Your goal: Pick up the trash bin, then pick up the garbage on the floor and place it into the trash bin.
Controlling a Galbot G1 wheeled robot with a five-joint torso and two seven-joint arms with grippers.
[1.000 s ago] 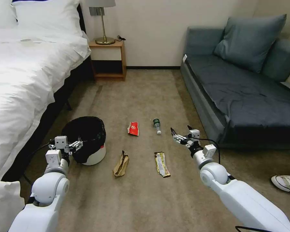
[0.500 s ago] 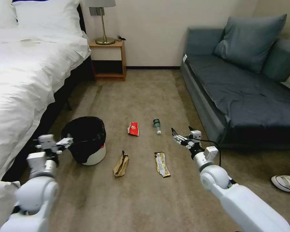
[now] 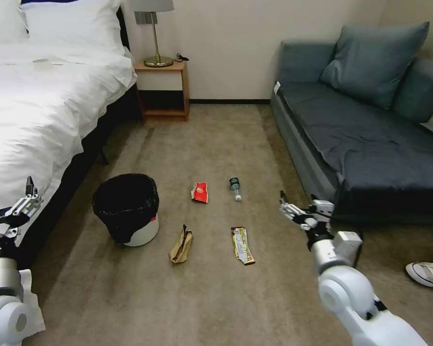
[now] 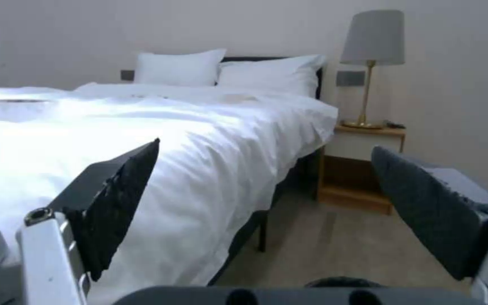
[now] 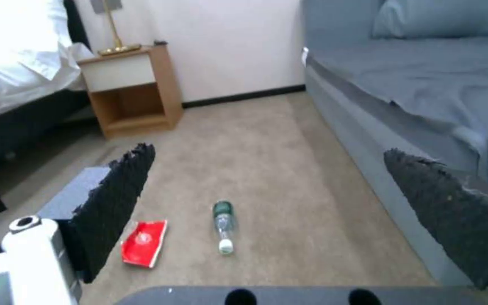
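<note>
Carpeted bedroom floor (image 3: 216, 298) — trash bin (image 3: 126, 207) unlifted, litter untouched; left gripper (image 3: 21, 207) had swung away bedward, jaws spread; right gripper (image 3: 298, 211) likewise gaping, retreated sofaward.

No wording legible — packets, bottle label blurred.

I'm looking over beige carpet (image 3: 216, 139): white bed (image 3: 43, 105), wooden nightstand (image 3: 163, 89) holding a lamp (image 3: 155, 33), grey sofa (image 3: 370, 139).
</note>
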